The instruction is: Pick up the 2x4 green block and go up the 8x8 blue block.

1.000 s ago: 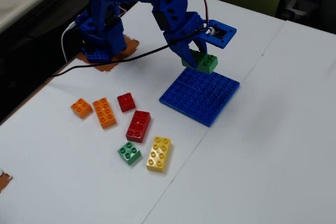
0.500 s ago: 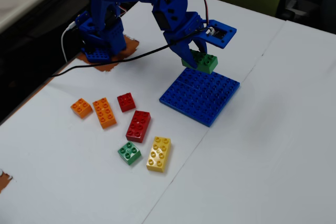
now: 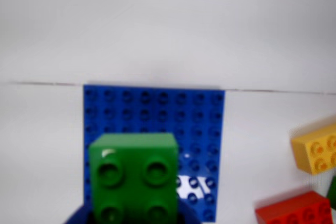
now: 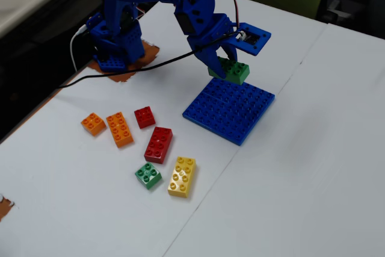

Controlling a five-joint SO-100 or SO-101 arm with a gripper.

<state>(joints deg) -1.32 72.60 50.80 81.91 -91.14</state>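
My blue gripper (image 4: 224, 64) is shut on the 2x4 green block (image 4: 231, 71) and holds it in the air just above the far edge of the 8x8 blue block (image 4: 230, 109). In the wrist view the green block (image 3: 134, 174) fills the lower middle, studs facing the camera, with the blue baseplate (image 3: 199, 124) flat on the white table behind it. Only a dark blue sliver of the gripper (image 3: 134, 220) shows at the bottom edge.
Loose bricks lie left of the baseplate in the fixed view: yellow 2x4 (image 4: 181, 176), small green square (image 4: 148, 175), red 2x4 (image 4: 159, 144), small red (image 4: 144, 117), two orange (image 4: 119, 129). The arm base (image 4: 114, 43) stands at the back. Yellow (image 3: 315, 148) and red (image 3: 296, 209) bricks show in the wrist view.
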